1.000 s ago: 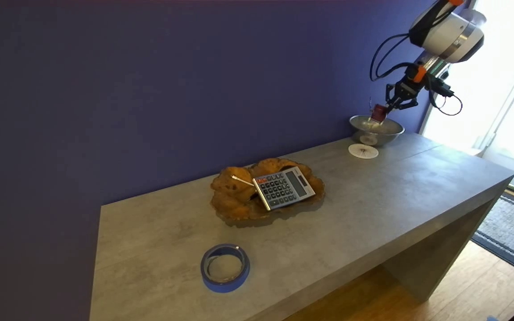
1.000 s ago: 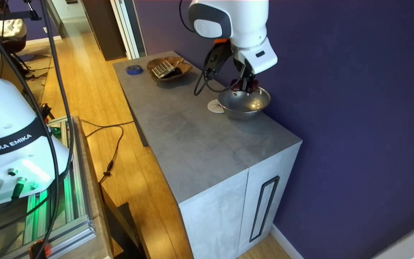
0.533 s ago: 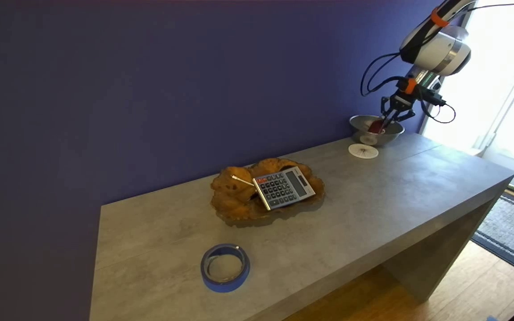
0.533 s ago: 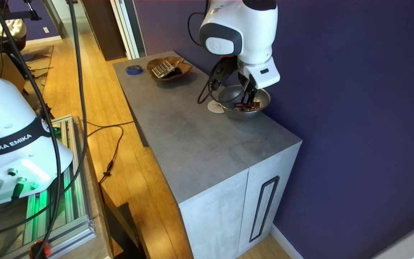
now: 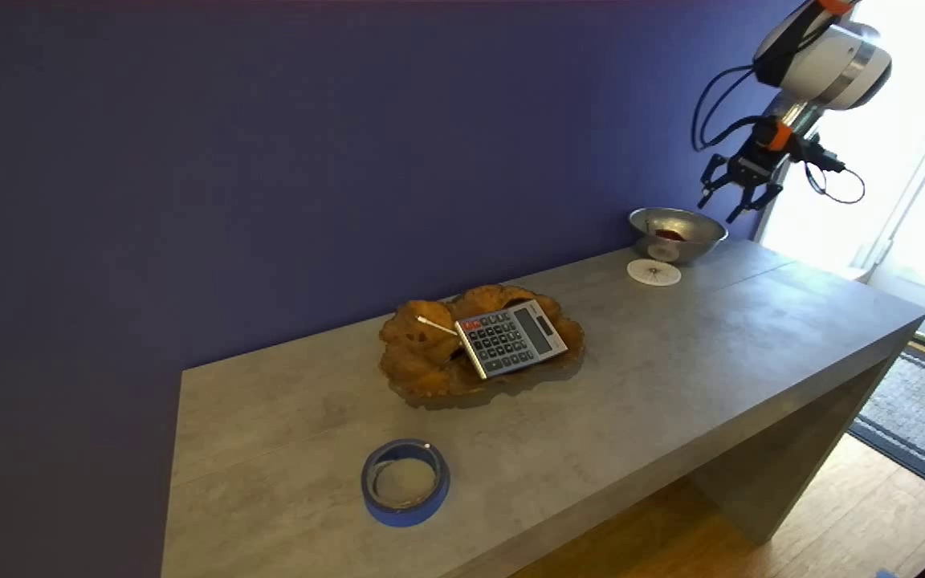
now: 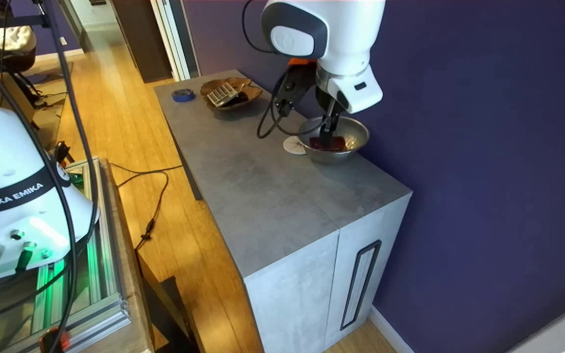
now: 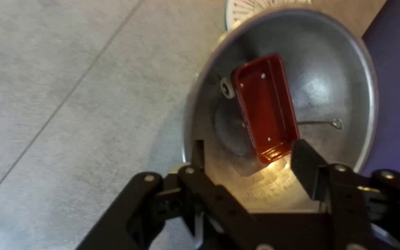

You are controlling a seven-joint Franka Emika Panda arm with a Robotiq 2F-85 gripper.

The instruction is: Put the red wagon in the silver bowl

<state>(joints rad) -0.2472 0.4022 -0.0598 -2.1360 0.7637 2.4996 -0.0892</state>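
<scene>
The red wagon (image 7: 266,107) lies inside the silver bowl (image 7: 328,76), its open tray facing up toward the wrist camera. A wheel and a thin handle with a small loop show at its sides. In both exterior views its red body (image 5: 669,235) shows within the bowl (image 6: 332,157). My gripper (image 5: 719,209) hangs above the bowl's rim, jaws spread apart with nothing between them. The wrist view has its black fingers (image 7: 306,166) on either side of the bowl's near part, clear of a grip on the wagon.
A patterned white disc (image 5: 654,273) lies against the bowl's base. Farther along the grey table (image 5: 719,345) sit a wooden plate (image 5: 422,361) bearing a calculator (image 5: 511,339) and a blue tape roll (image 5: 405,514). A purple wall (image 6: 459,147) rises close behind the bowl.
The gripper, shut on the wagon above the bowl a second ago, went down into it by half a second ago. Now its jaws have opened, the wagon stays in the bowl, and the arm has risen.
</scene>
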